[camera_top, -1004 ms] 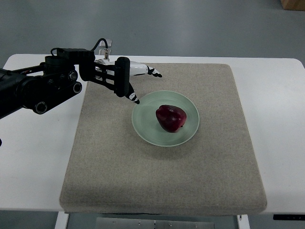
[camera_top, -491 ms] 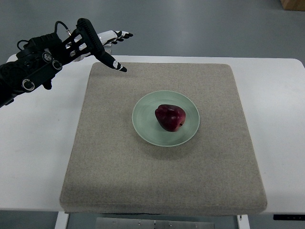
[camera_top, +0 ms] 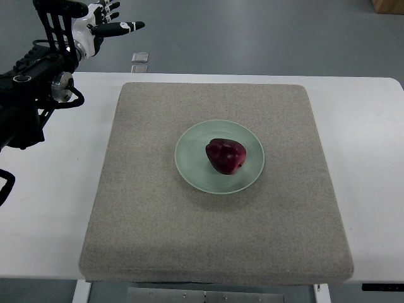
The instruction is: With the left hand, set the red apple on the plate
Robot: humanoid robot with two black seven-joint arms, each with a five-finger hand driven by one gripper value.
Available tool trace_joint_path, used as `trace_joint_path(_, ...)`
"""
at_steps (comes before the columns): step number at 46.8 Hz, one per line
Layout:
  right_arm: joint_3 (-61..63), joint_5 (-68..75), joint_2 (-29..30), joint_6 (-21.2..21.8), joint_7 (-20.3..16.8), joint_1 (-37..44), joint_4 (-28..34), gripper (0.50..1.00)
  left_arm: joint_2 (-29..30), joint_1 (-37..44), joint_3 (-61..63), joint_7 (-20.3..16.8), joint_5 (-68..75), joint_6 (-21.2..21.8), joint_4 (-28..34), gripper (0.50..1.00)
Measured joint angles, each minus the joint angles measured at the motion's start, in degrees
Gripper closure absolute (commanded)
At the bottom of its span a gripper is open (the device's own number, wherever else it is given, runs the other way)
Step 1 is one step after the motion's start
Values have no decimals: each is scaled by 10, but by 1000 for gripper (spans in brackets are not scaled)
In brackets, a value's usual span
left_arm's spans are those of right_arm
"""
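The white worktop spreads under a big grey mat, and near the mat's middle sits the pale green plate with the red apple lying on it, a little right of the plate's centre. My left arm comes in at the top left corner (dark, with cables showing), and my left hand hangs up there past the worktop's far edge, well apart from the plate. Its fingers are spread out straight and hold nothing, and a small clear object lies on the floor just beyond the worktop, near them.
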Motion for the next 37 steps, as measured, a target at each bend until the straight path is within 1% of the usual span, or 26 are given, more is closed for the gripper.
trace_joint_path(5,0,0,0,0,0,0,0,538,-25,0,-10,5,-48,1,45,504)
trace_joint_path(9,0,0,0,0,0,0,0,536,-38,0,-21,10,-76,6,63,504)
trace_joint_path(11,0,0,0,0,0,0,0,536,-42,0,-28,17,-88,8,66,504)
trace_joint_path(16,0,0,0,0,0,0,0,536,-50,1,-55,49,-120,10,67,504)
trace_joint_path(21,0,0,0,0,0,0,0,536,-51,4,-73,55,-133,1,60,504)
trace_joint_path(24,0,0,0,0,0,0,0,536,-51,7,-83,55,-134,-17,60,501)
trace_joint_path(31,0,0,0,0,0,0,0,536,-51,16,-138,52,-135,-96,62,501)
trace_joint_path(37,0,0,0,0,0,0,0,536,-52,22,-168,51,-135,-134,62,501)
